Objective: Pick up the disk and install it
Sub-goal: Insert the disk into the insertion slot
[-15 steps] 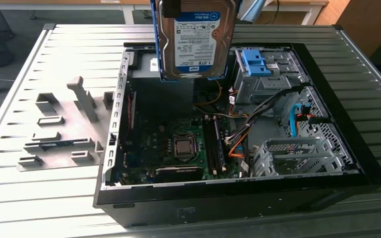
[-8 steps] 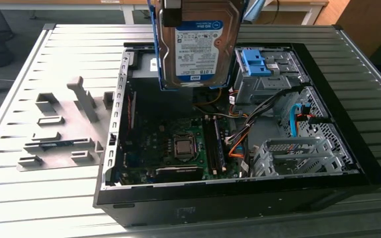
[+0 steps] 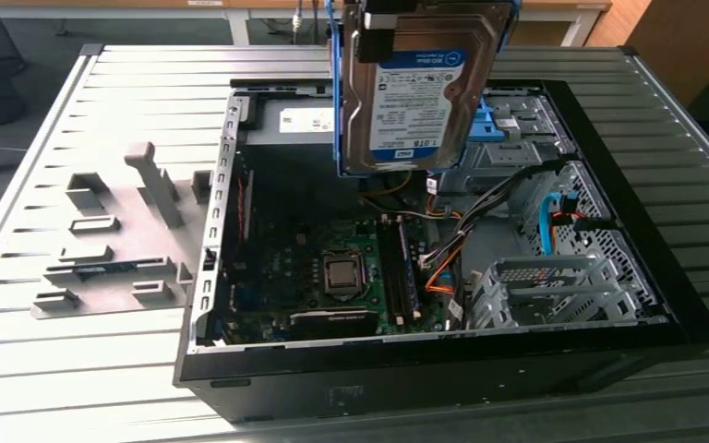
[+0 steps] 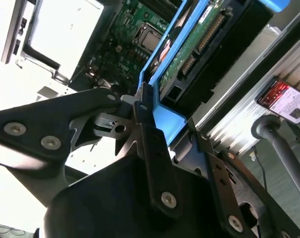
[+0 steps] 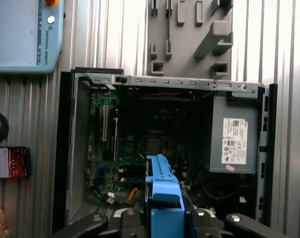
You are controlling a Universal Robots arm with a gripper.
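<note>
In the exterior view, the disk [image 3: 419, 101] hangs upright at twelve o'clock, its label facing the camera and its blue rails along both edges, clear above the open computer case [image 3: 650, 305]. The case lies on the slatted counter [image 3: 71, 369] with its motherboard [image 3: 330, 268] exposed and an empty metal drive cage [image 3: 552, 286] at four o'clock inside it. A grey fixture plate [image 3: 121, 240] sits on the counter at nine o'clock from the case.

In the second wrist view, the hand [image 4: 167, 121] is closed on the disk, with its black fingers [image 4: 147, 134] pressed against the blue rail and the green circuit board turned outward.

In the first wrist view, the blue rail end sits between the fingers, above the case and its grey power-supply box [image 5: 234, 139].
</note>
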